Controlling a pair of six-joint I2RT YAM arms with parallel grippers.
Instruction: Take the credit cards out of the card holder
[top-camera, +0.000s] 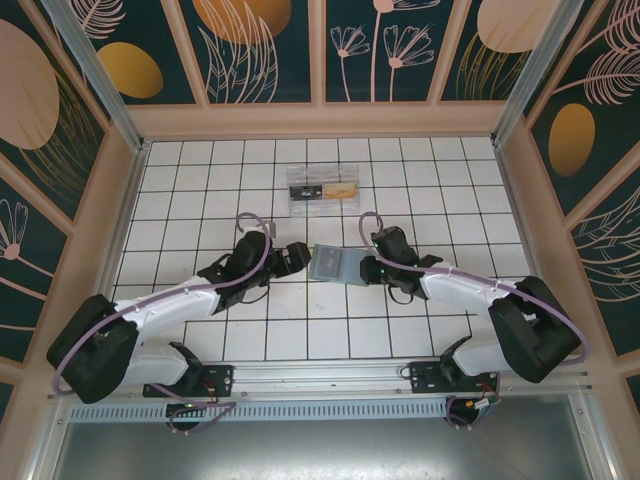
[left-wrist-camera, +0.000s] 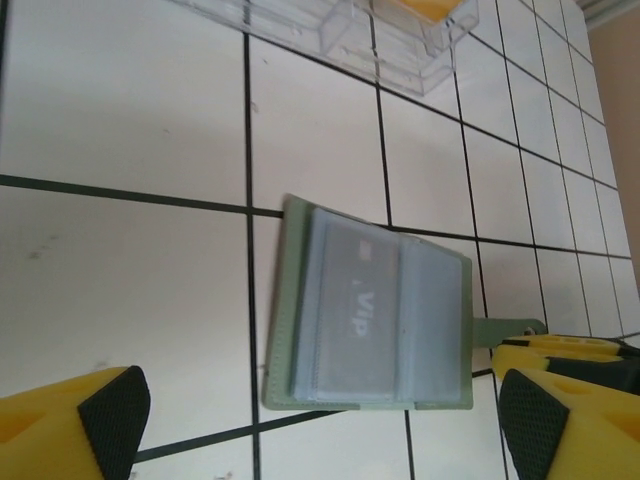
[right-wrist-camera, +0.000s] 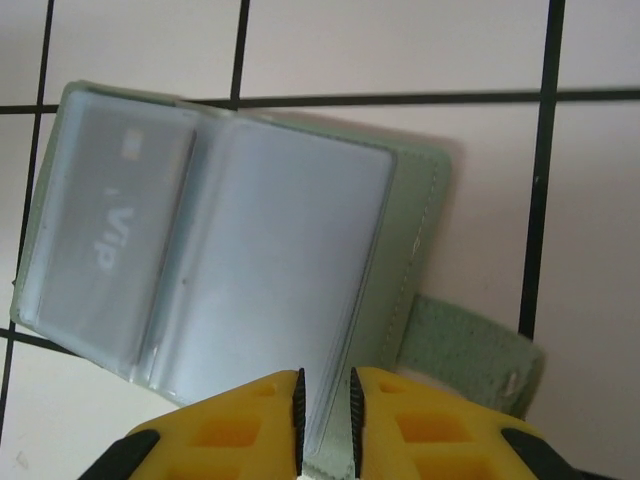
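Yellow fingertips (right-wrist-camera: 400, 425) of the right gripper (right-wrist-camera: 325, 400) are part open over the near edge of the open green card holder (right-wrist-camera: 250, 230), not yet pinching its clear plastic sleeves. One sleeve shows a grey card (right-wrist-camera: 105, 240) marked "Vip", and a strap tab (right-wrist-camera: 465, 350) sticks out just beside the fingertips. Opposite, the left gripper (left-wrist-camera: 322, 405) hovers with its jaws spread wide, grasping nothing. The holder sits between the two grippers near the middle of the white tiled table (top-camera: 420, 180). Farther back, well apart, a clear plastic box (top-camera: 322, 190) holds something yellow.
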